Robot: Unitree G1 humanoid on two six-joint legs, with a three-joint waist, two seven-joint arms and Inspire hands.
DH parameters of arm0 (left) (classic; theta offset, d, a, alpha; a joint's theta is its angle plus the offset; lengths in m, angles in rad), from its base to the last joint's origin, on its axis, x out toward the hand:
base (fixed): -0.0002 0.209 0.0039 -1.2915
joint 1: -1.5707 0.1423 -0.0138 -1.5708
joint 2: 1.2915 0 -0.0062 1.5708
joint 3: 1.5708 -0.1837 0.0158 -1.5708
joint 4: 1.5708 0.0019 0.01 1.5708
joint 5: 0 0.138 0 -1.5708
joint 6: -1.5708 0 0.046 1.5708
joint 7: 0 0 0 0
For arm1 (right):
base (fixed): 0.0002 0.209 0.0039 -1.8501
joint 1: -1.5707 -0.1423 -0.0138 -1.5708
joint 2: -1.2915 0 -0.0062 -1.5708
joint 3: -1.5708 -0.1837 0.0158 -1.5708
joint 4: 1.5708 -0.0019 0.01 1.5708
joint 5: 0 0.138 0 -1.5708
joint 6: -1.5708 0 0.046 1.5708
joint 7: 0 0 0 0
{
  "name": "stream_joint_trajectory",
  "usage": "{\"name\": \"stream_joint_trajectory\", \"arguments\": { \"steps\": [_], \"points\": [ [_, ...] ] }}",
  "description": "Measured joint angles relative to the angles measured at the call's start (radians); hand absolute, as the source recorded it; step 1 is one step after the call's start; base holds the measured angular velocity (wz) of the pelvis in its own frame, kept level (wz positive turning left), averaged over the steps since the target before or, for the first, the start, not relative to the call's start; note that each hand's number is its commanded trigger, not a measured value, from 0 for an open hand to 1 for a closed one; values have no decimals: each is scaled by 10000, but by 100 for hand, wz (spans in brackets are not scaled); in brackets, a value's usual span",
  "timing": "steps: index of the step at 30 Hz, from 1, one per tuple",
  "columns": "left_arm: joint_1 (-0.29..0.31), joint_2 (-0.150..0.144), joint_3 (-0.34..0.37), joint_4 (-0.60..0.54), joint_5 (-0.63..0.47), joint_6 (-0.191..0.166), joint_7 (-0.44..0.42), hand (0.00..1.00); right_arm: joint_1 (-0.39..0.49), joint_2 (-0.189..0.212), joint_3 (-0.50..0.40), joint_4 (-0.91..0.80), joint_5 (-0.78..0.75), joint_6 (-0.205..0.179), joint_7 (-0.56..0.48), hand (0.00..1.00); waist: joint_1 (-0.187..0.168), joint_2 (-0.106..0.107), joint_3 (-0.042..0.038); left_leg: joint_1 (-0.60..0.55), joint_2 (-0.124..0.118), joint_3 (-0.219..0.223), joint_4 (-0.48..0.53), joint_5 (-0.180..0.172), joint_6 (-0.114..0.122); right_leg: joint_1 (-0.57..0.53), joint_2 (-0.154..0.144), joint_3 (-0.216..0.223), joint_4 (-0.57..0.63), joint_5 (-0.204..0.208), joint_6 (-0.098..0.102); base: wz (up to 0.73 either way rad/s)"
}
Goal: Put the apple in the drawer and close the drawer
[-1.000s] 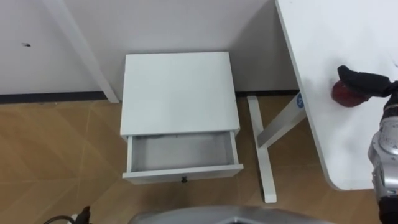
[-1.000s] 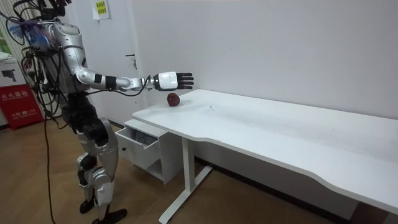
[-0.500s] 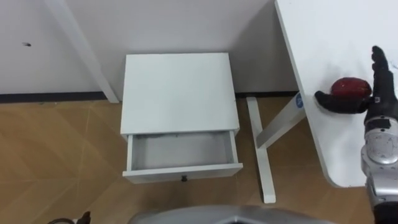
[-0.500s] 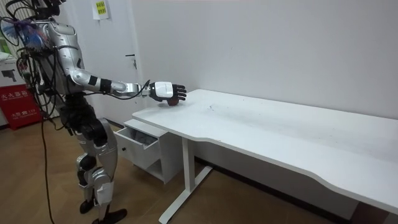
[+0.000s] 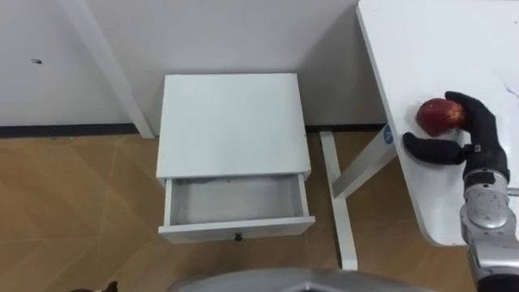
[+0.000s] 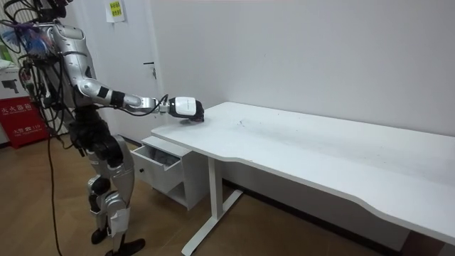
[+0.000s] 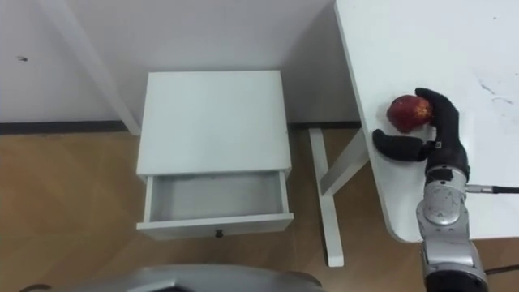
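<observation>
Cabinet [image 5: 231, 122]: white, low, against the wall at the left of the eye views. Its 1 drawer [image 5: 235, 203] is pulled out toward the robot, and nothing is seen inside. A small dark knob [image 5: 238, 236] is noted on the drawer front. No shift is recorded here against the 2 earlier moments.

Table leg [image 5: 340, 203]: white, standing on the wood floor [image 5: 73, 203] just beside the cabinet's right side.

Table [image 5: 454, 49]: white top, well above the drawer level. The apple [image 5: 436, 115], red, is still resting on the top near its left edge. It is not yet lifted.

Right hand [image 5: 474, 134]: the change is recorded here. 1.0 s ago the hand was held over the apple; 0.5 s ago the fingers were straight on 1 side, with the thumb laid along the near side. Now the fingers are curled over the apple's far and right sides and are touching it. The thumb is stretched out on the table below the apple, with a gap left between them. The fruit is cupped but not clamped.

In the room view, the robot is seen standing by the open drawer, with its right arm stretched to the table corner and the hand [image 6: 183, 107] laid over the fruit.

Judgement: the grasp step is under way and is about half made. The thumb is expected to be brought in before any lift. If it is not, the round fruit could be rolled toward the table edge. 2 steps are left: the apple set in the drawer, and the drawer pushed shut.
</observation>
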Motion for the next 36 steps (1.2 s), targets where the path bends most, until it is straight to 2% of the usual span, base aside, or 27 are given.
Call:
{"name": "stream_joint_trajectory", "arguments": {
  "steps": [6,13,19,26,29,36],
  "points": [
    [-5,5,-188,-67,3,-16,60,0,-13,-2,14,155,-221,-102,-261,100,4,6,5,30,0,-2,5,-1,-2,42,1,-2,-25,-1,0,0],
    [-25,5,-180,-82,-5,-19,49,0,-150,84,127,237,-235,-143,-276,100,51,-3,61,-28,-1,4,5,-4,-3,28,7,70,-25,-1,0,-1],
    [-203,2,-205,-29,-5,-21,9,0,-221,418,576,-377,-642,-96,8,100,161,44,61,-44,10,49,5,-4,-2,-134,16,148,9,6,-5,-4],
    [-476,-63,-405,311,14,-20,-14,0,-289,448,1580,-1098,-1168,13,715,100,483,255,114,-203,5,37,2,-10,9,-136,12,64,20,18,2,3],
    [-617,-88,-694,440,13,-18,10,0,-291,442,2628,-1815,-1831,199,1263,100,729,387,165,-224,6,35,1,-10,8,-199,6,51,43,21,-1,1],
    [-826,-96,-1026,451,13,-29,39,0,-608,459,4158,-2263,-2076,218,2269,100,997,398,145,-358,-17,-134,-10,-9,9,-198,-8,-111,8,22,2,13]
  ]
}}
